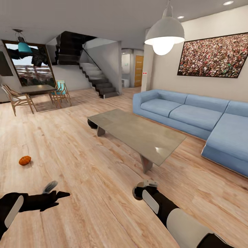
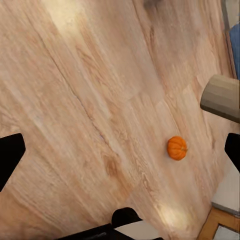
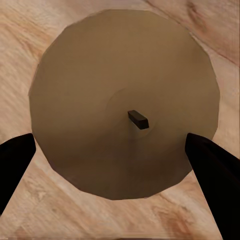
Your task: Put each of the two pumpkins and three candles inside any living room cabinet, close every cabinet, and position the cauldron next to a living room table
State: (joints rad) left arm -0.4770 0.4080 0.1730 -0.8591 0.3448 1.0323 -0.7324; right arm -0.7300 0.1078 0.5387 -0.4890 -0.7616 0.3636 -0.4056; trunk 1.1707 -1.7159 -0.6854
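Candle carried in the right gripper, pumpkin waiting on the floor.
Head view: the pumpkin lies on the wood floor, well apart from the coffee table. The left gripper hangs low near the pumpkin, likely lining up to collect it, while the right gripper hangs near the table's near end. Left wrist view: the left gripper has its fingers spread wide and empty, with the pumpkin ahead. Right wrist view: the fingers press both sides of the candle, wick up, seemingly gripped for carrying to a cabinet. No writing is legible.
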